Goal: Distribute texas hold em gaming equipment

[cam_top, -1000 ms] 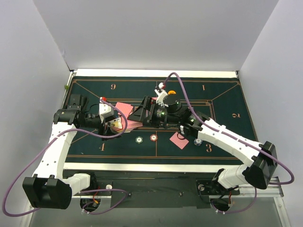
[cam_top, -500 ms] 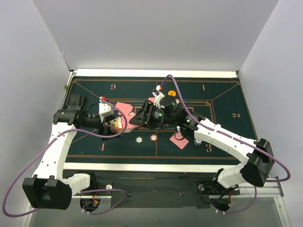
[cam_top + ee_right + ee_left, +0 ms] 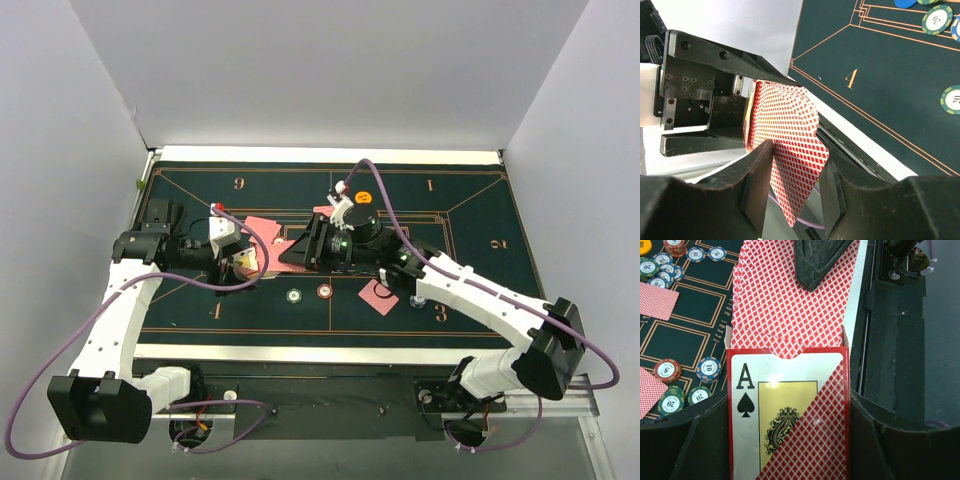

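Left wrist view: left tool (image 3: 790,450) clamped hard on the card box (image 3: 785,415), ace-of-spades face up, open mouth pointing away, probably to let cards slide out lengthwise. Spilling from that mouth, a short fan of red-backed cards (image 3: 775,315), with one dark finger (image 3: 815,260) of the right tool (image 3: 795,165) laid on the uppermost. Right wrist view: fingers astride the top card (image 3: 785,125), one on each face, some gap showing beside it; cannot tell whether already pinched or only closing. Box apparently held clear of the felt mat (image 3: 880,75), likely to give the lower finger room beneath the card. Seen from above, both tools meeting over the left-centre of the mat, close together and nose to nose, a sensible pose for a hand-to-hand draw. Already out on the mat: a face-down card (image 3: 378,297) near the right arm, two chips (image 3: 294,296) just in front of the tools, an orange button disc (image 3: 363,197) behind them, more chips (image 3: 709,369) stacked beside the box. Likely step: drawing a single card for the next seat. Main risk: two cards leaving together.
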Controlling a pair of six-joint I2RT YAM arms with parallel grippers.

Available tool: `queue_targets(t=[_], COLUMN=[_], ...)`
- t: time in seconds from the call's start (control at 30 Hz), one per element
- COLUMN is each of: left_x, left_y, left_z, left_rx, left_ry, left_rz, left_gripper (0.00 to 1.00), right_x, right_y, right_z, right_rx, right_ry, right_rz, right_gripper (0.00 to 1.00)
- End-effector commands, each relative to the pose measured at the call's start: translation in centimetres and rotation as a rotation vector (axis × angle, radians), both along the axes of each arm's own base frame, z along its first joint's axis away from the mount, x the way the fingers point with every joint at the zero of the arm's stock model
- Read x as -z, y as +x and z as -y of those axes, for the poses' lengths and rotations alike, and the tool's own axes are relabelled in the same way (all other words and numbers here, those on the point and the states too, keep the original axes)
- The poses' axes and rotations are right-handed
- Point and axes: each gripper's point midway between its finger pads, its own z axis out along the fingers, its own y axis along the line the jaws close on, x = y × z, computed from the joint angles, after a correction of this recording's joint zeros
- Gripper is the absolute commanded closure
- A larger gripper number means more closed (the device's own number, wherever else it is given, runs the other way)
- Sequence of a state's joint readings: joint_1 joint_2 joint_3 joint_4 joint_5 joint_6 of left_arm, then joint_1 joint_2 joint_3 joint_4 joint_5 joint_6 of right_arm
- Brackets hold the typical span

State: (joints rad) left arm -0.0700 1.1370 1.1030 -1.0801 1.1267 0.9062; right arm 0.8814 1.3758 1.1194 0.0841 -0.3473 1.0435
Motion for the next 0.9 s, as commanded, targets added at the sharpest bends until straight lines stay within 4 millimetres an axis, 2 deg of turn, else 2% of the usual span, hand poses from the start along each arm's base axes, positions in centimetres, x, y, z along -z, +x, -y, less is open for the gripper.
queue_targets(t=[0.0, 0.47, 0.87], left_x=[-2.9, -3.0, -3.0], left_y=[0.5, 0.5, 0.7], left_z=[0.6, 0.6, 0.7], left_rx=[0.021, 0.023, 0.022], left_ry=[-0.068, -0.072, -0.078], left_rz=[0.101, 0.103, 0.102], left_gripper=[1.0, 1.0, 1.0], right_x=[-1.2, -1.8, -2.4], right_y=[-0.1, 0.5, 0.8], right_z=[1.2, 2.9, 4.3], right_rx=[0.01, 0.039, 0.053], right_ry=[0.008, 0.0, 0.001], right_rz=[0.041, 0.058, 0.066], right_gripper=[0.66, 0.71, 0.79])
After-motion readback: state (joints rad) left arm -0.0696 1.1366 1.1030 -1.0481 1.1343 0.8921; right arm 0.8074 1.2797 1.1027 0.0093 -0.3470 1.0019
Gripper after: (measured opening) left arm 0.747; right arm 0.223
